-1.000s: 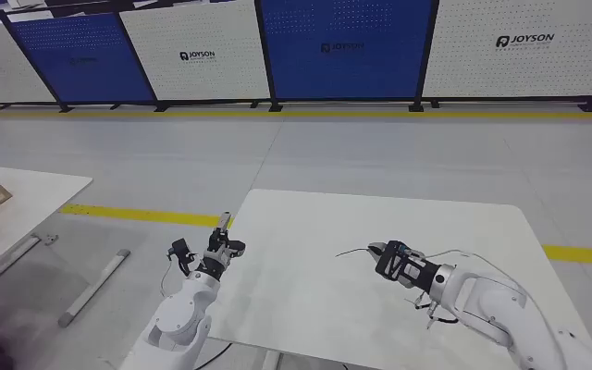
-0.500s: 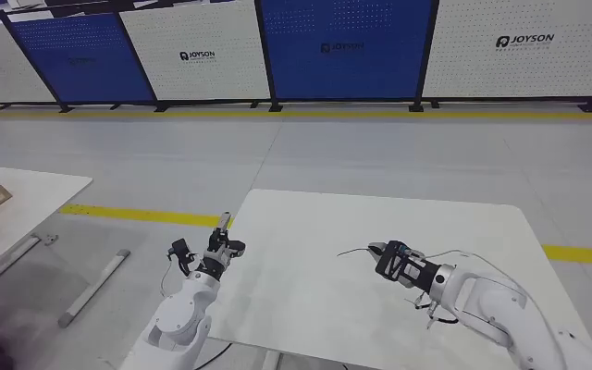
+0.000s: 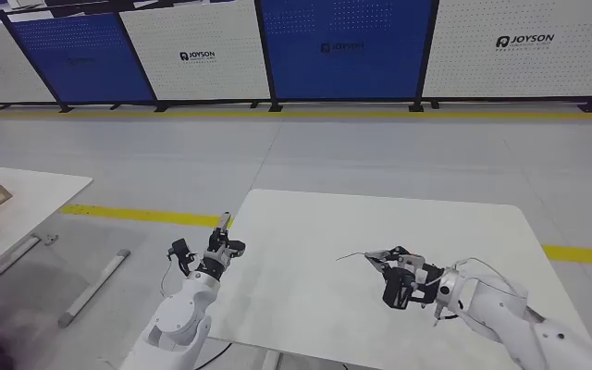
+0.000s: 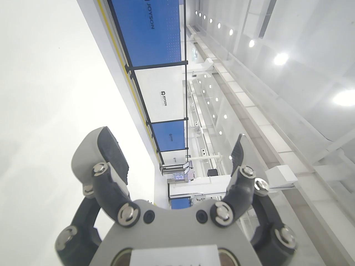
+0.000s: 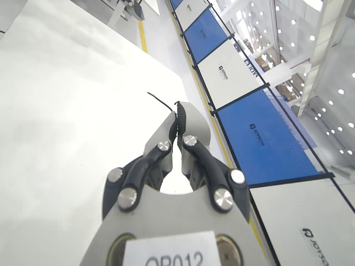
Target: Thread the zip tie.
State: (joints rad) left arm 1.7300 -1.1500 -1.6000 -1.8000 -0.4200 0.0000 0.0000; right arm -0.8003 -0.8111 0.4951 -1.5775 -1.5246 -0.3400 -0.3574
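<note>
On the white rectangular table (image 3: 305, 231), right of centre, the thin black plastic zip tie (image 5: 160, 101) is held pinched in the closed right gripper (image 5: 176, 114); the left gripper (image 4: 174, 145) is spread wide, empty, at the near left edge; threading is judged not yet begun.

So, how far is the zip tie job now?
Done: the right gripper is shut on the zip tie, whose thin end sticks out in front. In hand: it holds the tie over the table. Left: the left gripper is open and empty, and no loop shows, so threading is not yet done.
</note>
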